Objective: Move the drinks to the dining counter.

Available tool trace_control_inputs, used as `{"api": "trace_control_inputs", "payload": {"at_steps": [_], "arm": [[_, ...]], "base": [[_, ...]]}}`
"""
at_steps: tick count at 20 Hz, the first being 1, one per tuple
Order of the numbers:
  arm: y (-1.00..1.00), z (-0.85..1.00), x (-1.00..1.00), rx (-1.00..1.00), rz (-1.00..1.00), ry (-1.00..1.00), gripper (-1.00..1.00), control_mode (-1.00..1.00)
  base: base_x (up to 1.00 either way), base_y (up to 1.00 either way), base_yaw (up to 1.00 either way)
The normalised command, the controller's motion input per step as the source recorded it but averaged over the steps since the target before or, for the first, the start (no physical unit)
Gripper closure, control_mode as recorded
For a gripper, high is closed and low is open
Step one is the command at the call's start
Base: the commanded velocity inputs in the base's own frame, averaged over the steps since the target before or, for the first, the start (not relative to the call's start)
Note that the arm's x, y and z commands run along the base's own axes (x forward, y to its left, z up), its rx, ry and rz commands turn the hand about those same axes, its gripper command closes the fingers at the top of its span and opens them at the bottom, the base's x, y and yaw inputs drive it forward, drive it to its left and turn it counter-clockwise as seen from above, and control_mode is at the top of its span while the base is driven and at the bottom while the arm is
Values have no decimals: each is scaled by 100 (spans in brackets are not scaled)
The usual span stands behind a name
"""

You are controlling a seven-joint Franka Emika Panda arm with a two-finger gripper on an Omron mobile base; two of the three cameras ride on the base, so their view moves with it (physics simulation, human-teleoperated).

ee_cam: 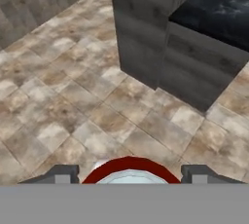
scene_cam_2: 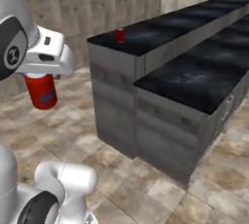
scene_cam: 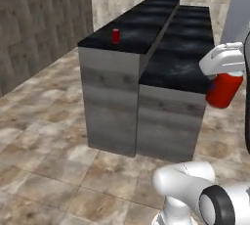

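Nearest, a red can (scene_cam: 224, 89) is held by the gripper (scene_cam: 223, 72), hung below the white hand and carried in the air short of the desk (scene_cam: 176, 62), over the tiled floor (scene_cam: 44, 136). The fingers (ee_cam: 63, 173) are seen clenched on either side of the can's silvery top at the bottom of the hand view, so the hold is taken near the upper rim. The can is judged light and stiff, with a smooth, probably slippery wall; a hold across the round body just under the top is thought safest, since a thin wall may dent if squeezed hard and the can may swing or slip if tilted. Beyond the held can, the lower level of the desk is met first, its glossy black veined top bare at the near end, with grey panelled sides below. Farther off, on the raised ledge, a second can (scene_cam: 115, 35) stands upright near the ledge's near corner, well apart from the held one. The second can is shown in both base views, while in the hand view the ledge top is cut off and the grip itself is revealed instead. In the right base view, a handle on the desk's drawer side can be made out, which is hidden in the left one.
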Motion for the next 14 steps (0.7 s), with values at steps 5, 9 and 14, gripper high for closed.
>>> {"api": "trace_control_inputs", "payload": {"at_steps": [5, 9, 14], "arm": [[0, 0, 0, 0, 0, 0, 100, 100], [0, 0, 0, 0, 0, 0, 100, 100], [0, 0, 0, 0, 0, 0, 100, 100]], "base": [[100, 80, -49], [100, 81, -51], [100, 66, -37]]}}
